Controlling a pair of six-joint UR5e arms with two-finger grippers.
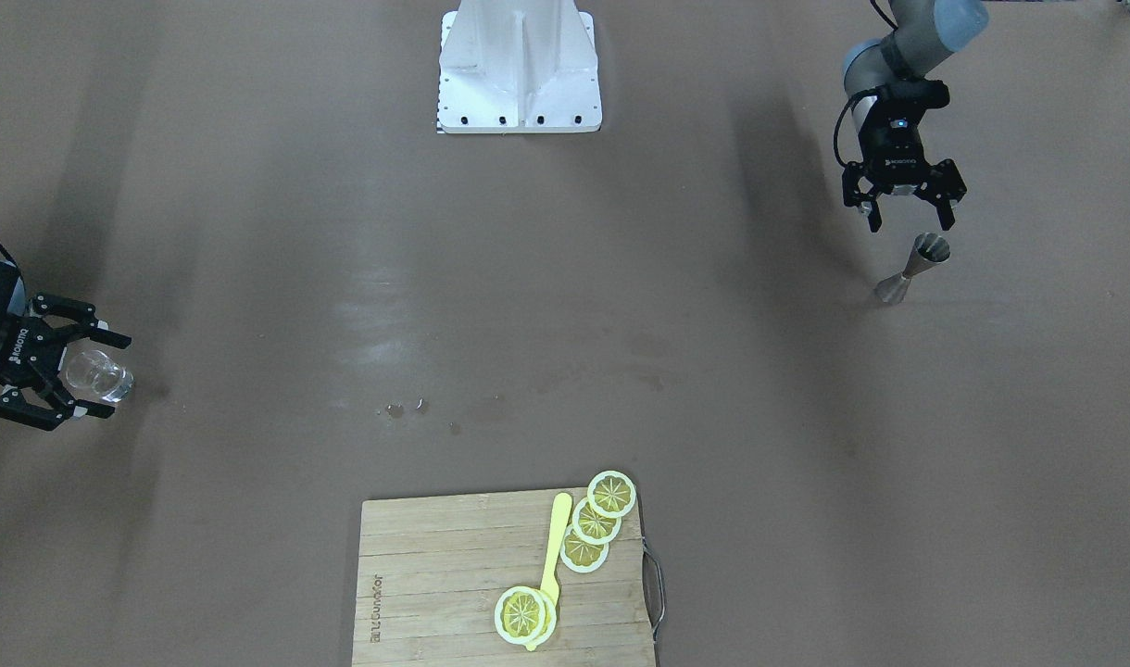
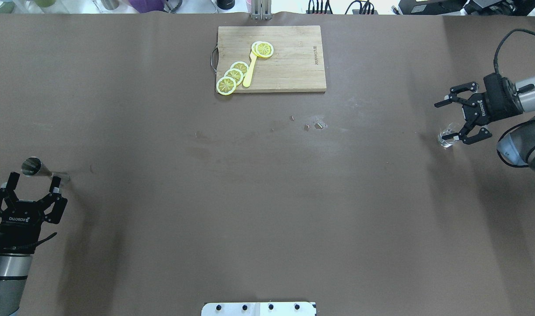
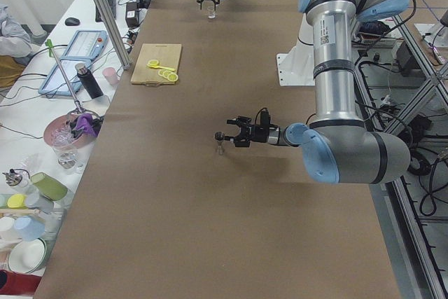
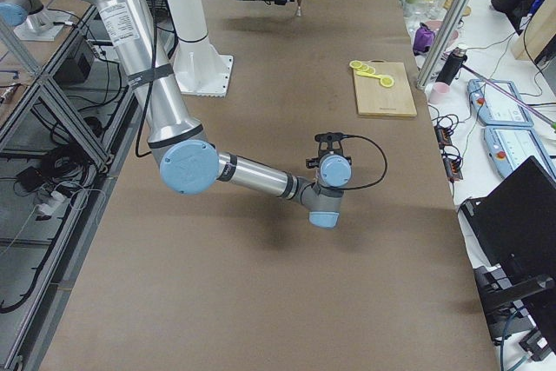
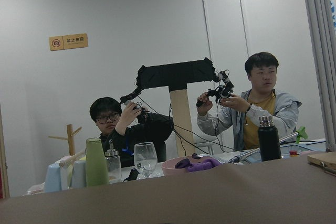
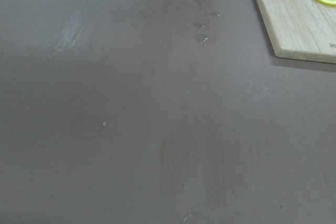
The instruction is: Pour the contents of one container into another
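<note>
Clear glass, small and colourless with a thick base [image 1: 99, 375], stands at the counter's [image 1: 565, 306] nine o'clock edge in the front-facing view, sitting between the spread fingers of the right gripper [image 1: 81, 372]; those fingers flank it widely and do not look pressed against its wall, so I judge nothing is held, though contact on the far side cannot be ruled out. Far off at about two o'clock, the grey stainless-steel hourglass jigger [image 1: 910, 270] stands on its narrower cone, and the left gripper [image 1: 906, 220] hangs just beyond it with fingers wide apart and empty. Source and receiver sit well apart, each within easy reach of one arm, which suits a plan where each arm fetches its own vessel toward the middle before any pouring; that is my reading, not something shown. At six o'clock lies a bamboo cutting board [image 1: 505, 579] carrying yellow lemon slices [image 1: 593, 523] and a yellow plastic spatula-like stick [image 1: 554, 551], apart from both vessels. The overhead view looks into the jigger's open mouth [image 2: 30, 166] and shows the glass [image 2: 446, 139] near the lower finger. Neither wrist camera catches its vessel: the left one sees operators beyond the counter, the right one bare counter and a board corner [image 6: 299, 19].
</note>
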